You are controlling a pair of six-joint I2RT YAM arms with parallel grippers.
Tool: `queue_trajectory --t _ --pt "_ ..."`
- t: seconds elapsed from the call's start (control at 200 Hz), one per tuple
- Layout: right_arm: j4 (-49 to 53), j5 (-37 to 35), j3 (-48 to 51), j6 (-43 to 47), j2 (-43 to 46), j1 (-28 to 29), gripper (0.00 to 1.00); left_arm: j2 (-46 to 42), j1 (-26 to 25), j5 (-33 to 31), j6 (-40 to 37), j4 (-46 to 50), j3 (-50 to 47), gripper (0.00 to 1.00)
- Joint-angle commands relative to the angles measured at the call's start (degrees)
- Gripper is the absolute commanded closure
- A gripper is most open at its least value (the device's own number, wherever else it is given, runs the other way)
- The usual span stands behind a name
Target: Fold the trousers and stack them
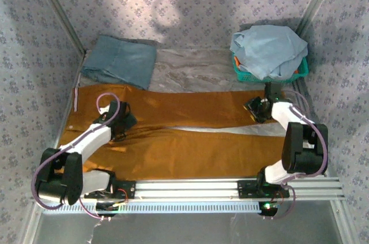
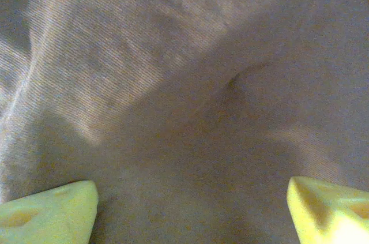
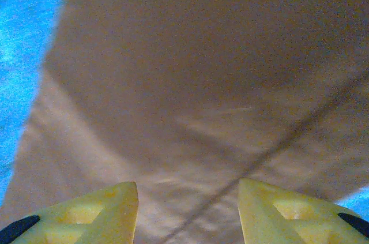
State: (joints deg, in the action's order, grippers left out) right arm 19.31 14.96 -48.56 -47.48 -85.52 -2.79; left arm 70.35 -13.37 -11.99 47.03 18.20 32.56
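trousers spread flat, both sets of fingers apart above the cloth

we take the green basket (image 1: 241, 74) at the far right of the counter (image 1: 190, 68) as our mark. the trousers (image 1: 190, 153) lie open and unfolded just nearer than the basket. they stretch away from it to the left across most of the counter. the leg ends are on the basket's side and the waist is at the end far from it. the two legs run side by side, and a thin wedge of bare counter shows between them on the basket's side.

the right fingers (image 1: 256, 109) hang over the far leg's end, just nearer than the basket. in the right wrist view the yellow fingers (image 3: 109, 209) stand apart. rust-brown cloth (image 3: 202, 53) shows through the gap between them, and a seam line crosses it. we see nothing pinched.

the left fingers (image 1: 120, 122) are well away from the basket, over the upper part of the trousers near the waist end. in the left wrist view these fingers (image 2: 52, 209) sit wide apart at the two lower corners. softly creased cloth (image 2: 173, 82) lies below them, none of it gripped.

a pale light-blue garment (image 1: 270, 49) is heaped on top of the basket and spills over its rim. a folded teal-blue denim garment (image 1: 121, 62) lies far to the left of the basket, at the back of the counter, just beyond the waist end of the trousers.
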Motion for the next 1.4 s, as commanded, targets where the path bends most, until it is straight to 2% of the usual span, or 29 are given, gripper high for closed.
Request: queue_trajectory --t 0.0,0.07,0.13,0.15,0.205,0.24,0.325,0.465,0.74,0.909,1.054,1.239,1.329,1.394 --pt "0.72 -1.63 -5.82 1.14 -1.05 5.39 0.5 -0.48 0.38 2.37 -2.32 3.12 6.58 0.12" --pt "0.82 -3.75 -9.94 2.06 -5.13 8.64 0.52 2.38 -0.01 2.97 -2.65 2.82 10.8 0.11" --pt "1.1 -4.29 -13.7 2.45 -9.89 10.36 0.58 6.29 -1.12 3.43 -2.85 2.21 14.77 0.11" --pt "1.33 -4.1 -15.05 2.8 -11.54 10.84 0.63 7.86 -1.68 3.46 -2.91 1.93 16.07 0.11" --pt "2.2 -4.51 -18.52 3.74 -15.98 11.76 0.88 12.53 -3.46 3.39 -3.37 0.75 19.73 0.11" --pt "2.9 -5.1 -19.29 4.04 -18.27 12.09 1.0 15.82 -4.53 3.36 -3.43 0.36 22.12 0.11" --pt "3.42 -5.75 -22.56 4.18 -22.55 12.17 1.0 23.18 -6.32 4.41 -3.15 -1.64 26.6 0.11" --pt "4.27 -6.61 -21.31 4.42 -25.05 11.26 1.0 31.42 -7.53 6.98 -1.61 -4.59 30.23 0.13" --pt "5.3 -9.04 -20.41 6.35 -25.2 7.6 1.0 35.78 -5.85 8.15 -1.91 -9.09 28.48 0.11" --pt "7.16 -11.37 -22.67 6.46 -25.18 6.74 1.0 36.69 -3.71 14.75 -6.35 -12.33 28.99 0.05" --pt "8.32 -13.81 -22.84 6.36 -22.7 6.51 1.0 33.55 -3.6 18.95 -9.02 -12.4 28.27 0.0" --pt "10.57 -10.61 -25.07 7.44 -18.94 8.29 1.0 23.95 -3.16 21.49 -10.41 -11.48 24.35 0.0" --pt "12.1 -11.51 -24.72 8.31 -14.59 11.04 1.0 17.9 -3.07 19.38 -10.67 -9.19 22.2 0.0" --pt "12.7 -11.57 -22.79 8.59 -11.14 13.01 0.99 12.64 -3.1 12.93 -8.53 -5.82 19.85 0.01"
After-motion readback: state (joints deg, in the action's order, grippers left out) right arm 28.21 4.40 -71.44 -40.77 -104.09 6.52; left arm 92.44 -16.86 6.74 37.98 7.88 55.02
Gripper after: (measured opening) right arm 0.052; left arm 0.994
